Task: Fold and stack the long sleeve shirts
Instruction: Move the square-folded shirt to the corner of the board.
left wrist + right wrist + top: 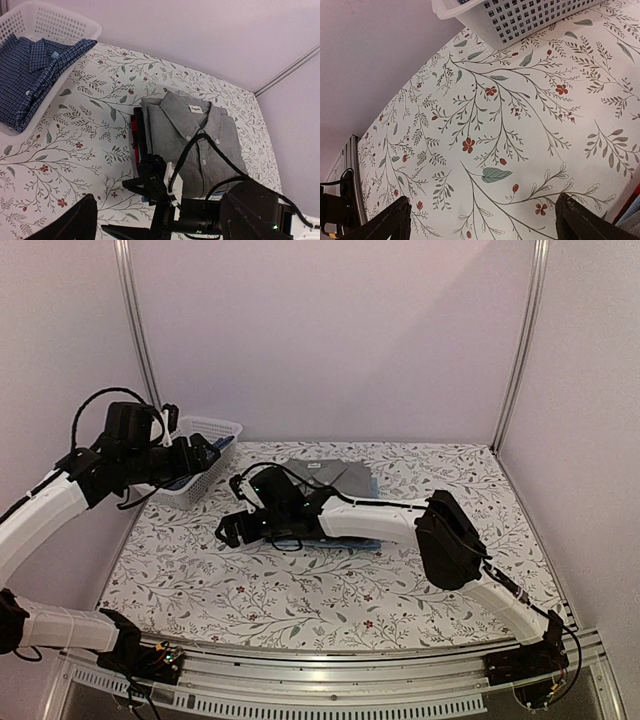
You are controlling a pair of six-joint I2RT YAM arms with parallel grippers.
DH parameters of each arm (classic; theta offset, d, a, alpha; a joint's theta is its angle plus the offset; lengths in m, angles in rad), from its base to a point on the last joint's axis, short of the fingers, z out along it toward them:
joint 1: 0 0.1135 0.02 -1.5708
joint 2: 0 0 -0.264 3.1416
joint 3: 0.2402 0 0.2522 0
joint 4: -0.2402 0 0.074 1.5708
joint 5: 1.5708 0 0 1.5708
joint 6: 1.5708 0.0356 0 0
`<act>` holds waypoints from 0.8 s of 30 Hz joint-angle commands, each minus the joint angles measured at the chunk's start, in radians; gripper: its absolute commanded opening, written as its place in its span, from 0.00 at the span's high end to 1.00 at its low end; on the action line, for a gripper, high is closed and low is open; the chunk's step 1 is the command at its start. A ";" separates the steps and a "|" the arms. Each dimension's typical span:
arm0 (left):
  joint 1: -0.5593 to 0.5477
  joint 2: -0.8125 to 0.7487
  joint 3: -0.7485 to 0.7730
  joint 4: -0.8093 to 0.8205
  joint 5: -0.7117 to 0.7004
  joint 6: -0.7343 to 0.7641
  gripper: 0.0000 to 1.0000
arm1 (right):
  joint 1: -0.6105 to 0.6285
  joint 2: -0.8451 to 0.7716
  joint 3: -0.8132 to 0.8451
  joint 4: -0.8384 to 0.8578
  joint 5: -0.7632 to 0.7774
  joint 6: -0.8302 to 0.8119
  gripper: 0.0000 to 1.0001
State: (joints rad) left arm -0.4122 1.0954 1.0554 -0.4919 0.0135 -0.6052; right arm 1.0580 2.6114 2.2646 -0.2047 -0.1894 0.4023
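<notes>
A folded mid-grey shirt (200, 140) lies collar up on top of a stack (325, 475) at the middle of the table. Under it the edge of a black shirt (136, 131) with some red shows, and a light blue edge (372, 484) peeks out. My right gripper (232, 530) stands open just left of the stack, over bare tablecloth, with nothing between its fingers (482, 215). My left gripper (203, 455) hovers high by the basket, open and empty; one of its fingers (75, 222) shows at the bottom of the left wrist view.
A white lattice basket (215, 430) stands at the back left and holds a dark blue checked shirt (25, 80). Its wall (535, 20) is close ahead of the right gripper. The right arm (250, 212) stretches across the stack's near side.
</notes>
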 commanded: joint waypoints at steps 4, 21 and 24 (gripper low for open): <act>0.006 0.025 -0.011 0.019 0.040 -0.018 0.16 | -0.062 0.105 0.038 0.012 0.039 0.109 0.01; -0.019 0.046 0.003 0.016 0.057 -0.029 0.16 | -0.211 0.032 -0.169 -0.003 0.020 0.296 0.01; -0.021 0.049 0.002 0.016 0.059 -0.032 0.16 | -0.246 -0.016 -0.242 0.016 -0.009 0.290 0.01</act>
State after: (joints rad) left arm -0.4232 1.1393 1.0508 -0.4847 0.0669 -0.6331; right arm 0.9043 2.6213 2.1330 -0.0906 -0.2096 0.6662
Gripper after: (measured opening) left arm 0.840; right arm 0.989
